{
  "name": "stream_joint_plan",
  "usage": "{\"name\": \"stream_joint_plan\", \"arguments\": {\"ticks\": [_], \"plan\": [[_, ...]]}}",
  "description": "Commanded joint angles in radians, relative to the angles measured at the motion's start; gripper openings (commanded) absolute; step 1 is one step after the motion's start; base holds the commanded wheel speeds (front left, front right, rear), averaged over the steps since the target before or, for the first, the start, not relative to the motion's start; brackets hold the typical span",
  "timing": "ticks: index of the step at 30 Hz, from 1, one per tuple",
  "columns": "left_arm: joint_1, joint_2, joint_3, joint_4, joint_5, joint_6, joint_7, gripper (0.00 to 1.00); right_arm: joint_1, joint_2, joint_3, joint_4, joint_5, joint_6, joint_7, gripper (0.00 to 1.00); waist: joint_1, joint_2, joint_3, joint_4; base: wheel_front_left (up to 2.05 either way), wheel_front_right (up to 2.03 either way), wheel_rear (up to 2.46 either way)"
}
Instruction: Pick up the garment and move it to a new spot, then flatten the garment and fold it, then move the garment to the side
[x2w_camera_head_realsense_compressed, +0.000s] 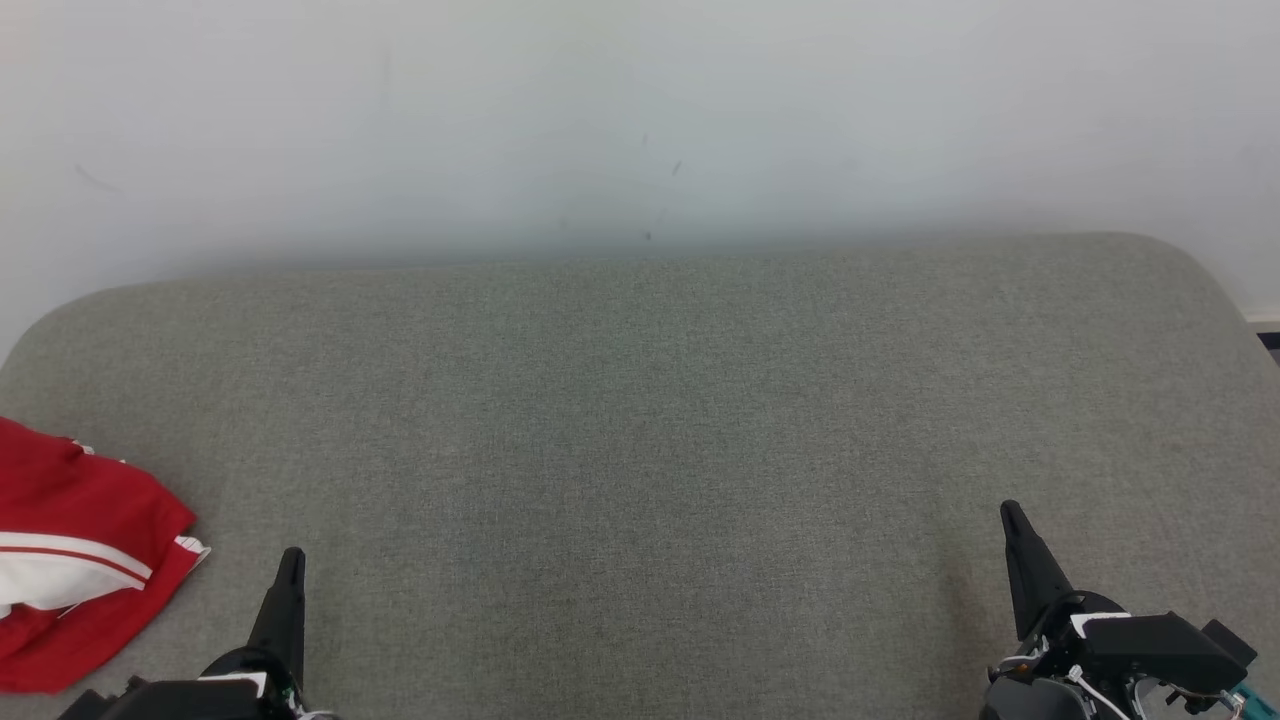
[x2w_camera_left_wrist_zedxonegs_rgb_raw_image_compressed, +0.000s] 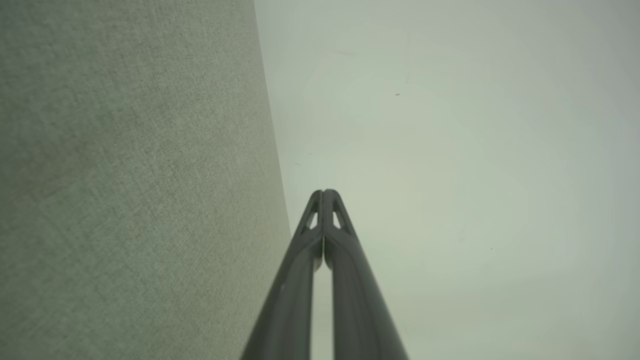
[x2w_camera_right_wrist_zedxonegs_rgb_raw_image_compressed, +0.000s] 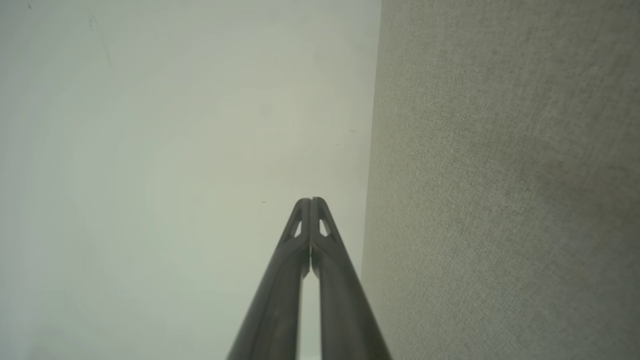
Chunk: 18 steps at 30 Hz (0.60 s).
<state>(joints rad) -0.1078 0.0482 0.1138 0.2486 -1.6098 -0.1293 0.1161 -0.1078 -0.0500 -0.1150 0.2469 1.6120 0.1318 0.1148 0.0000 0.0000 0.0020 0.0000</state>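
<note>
Pale wall (x2w_camera_head_realsense_compressed: 640, 120) forms the whole far background, plain apart from a few small dark specks (x2w_camera_head_realsense_compressed: 647, 236) near its middle. Below it lies a grey fabric surface (x2w_camera_head_realsense_compressed: 640, 450), wide and flat, running from the near edge of the head view to the wall. Its far edge is straight and ends in a rounded corner at the far left and another at the far right. A small dark patch (x2w_camera_head_realsense_compressed: 1268, 340) shows past the far right corner, too small to identify. The middle and right of the surface are open grey fabric from near to far. The garment (x2w_camera_head_realsense_compressed: 70, 560) lies at the near left, crumpled and cut off by the left edge of the head view. It is red with a broad white band that carries a thin red stripe. The left gripper (x2w_camera_head_realsense_compressed: 291, 560) stands near the garment, to its right, with a strip of grey fabric between them. The right gripper (x2w_camera_head_realsense_compressed: 1010, 515) stands at the near right, well apart from the garment. Both grippers point toward the far wall. In each wrist view the two dark fingers (x2w_camera_left_wrist_zedxonegs_rgb_raw_image_compressed: 345, 260) (x2w_camera_right_wrist_zedxonegs_rgb_raw_image_compressed: 332, 270) meet at the tips, pressed together with nothing between them.
</note>
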Motion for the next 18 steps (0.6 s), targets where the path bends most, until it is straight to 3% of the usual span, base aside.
{"name": "stream_joint_plan", "arguments": {"ticks": [1, 18], "plan": [[-0.008, 0.004, 0.003, -0.004, -0.005, -0.003, 0.0, 0.0, -0.007, -0.001, 0.0, -0.002, 0.001, -0.002, 0.003, 0.0, 0.0, 0.0, 0.0, 0.0, 0.0, 0.0, 0.0], [-0.008, 0.004, 0.003, -0.004, -0.005, -0.003, 0.0, 0.0, -0.007, -0.001, 0.0, -0.002, 0.001, -0.002, 0.003, 0.0, 0.0, 0.0, 0.0, 0.0, 0.0, 0.0, 0.0]]}}
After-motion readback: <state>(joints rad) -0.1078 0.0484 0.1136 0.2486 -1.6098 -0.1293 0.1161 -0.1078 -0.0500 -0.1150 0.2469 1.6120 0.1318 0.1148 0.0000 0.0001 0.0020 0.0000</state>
